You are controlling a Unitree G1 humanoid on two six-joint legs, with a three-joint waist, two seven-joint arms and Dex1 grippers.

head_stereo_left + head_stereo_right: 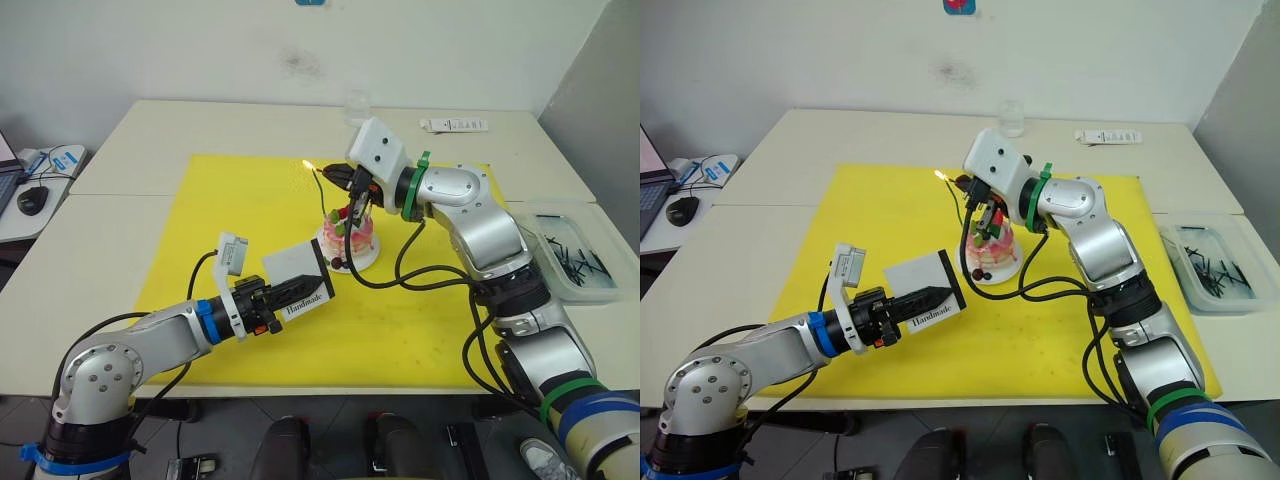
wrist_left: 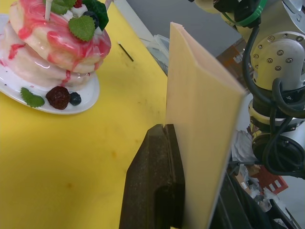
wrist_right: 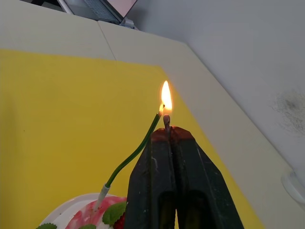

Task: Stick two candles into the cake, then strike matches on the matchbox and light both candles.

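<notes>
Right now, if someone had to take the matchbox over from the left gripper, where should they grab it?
Probably by the free part of the matchbox beside the fingers, pinching its two broad flat faces. The left gripper clamps across those faces too, and the box juts out edge-up toward the cake, so come from the cake side.

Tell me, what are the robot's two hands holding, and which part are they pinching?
The right gripper pinches a burning match high on its stick, flame beside the green candle tip. The left gripper clamps the matchbox across its broad flat faces.
</notes>
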